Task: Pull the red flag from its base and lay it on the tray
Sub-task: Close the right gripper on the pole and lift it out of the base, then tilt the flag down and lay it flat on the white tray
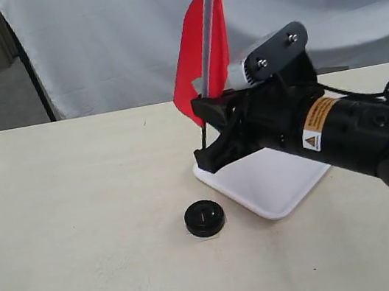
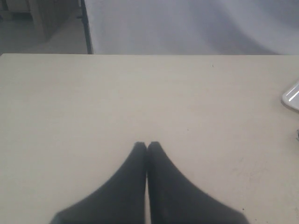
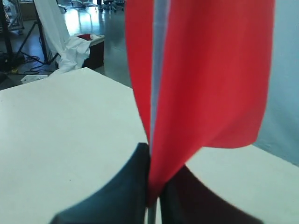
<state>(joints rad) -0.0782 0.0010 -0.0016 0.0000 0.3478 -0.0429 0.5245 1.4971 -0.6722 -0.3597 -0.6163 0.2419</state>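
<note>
My right gripper (image 1: 210,124) is shut on the red flag (image 1: 197,51), which stands nearly upright in the air with its grey-white sleeve and black tip at the top. The stick's lower end hangs over the near-left corner of the white tray (image 1: 271,181). Close up, the red flag (image 3: 205,70) fills the right wrist view, pinched between the fingers of my right gripper (image 3: 154,161). The round black base (image 1: 204,218) sits empty on the table, left of the tray and apart from the flag. My left gripper (image 2: 147,145) is shut on nothing above bare table, out of the exterior view.
The beige table (image 1: 73,225) stretches wide to the left of the base. A white cloth backdrop (image 1: 116,32) hangs behind the table's far edge. A corner of the tray (image 2: 292,96) shows at the edge of the left wrist view.
</note>
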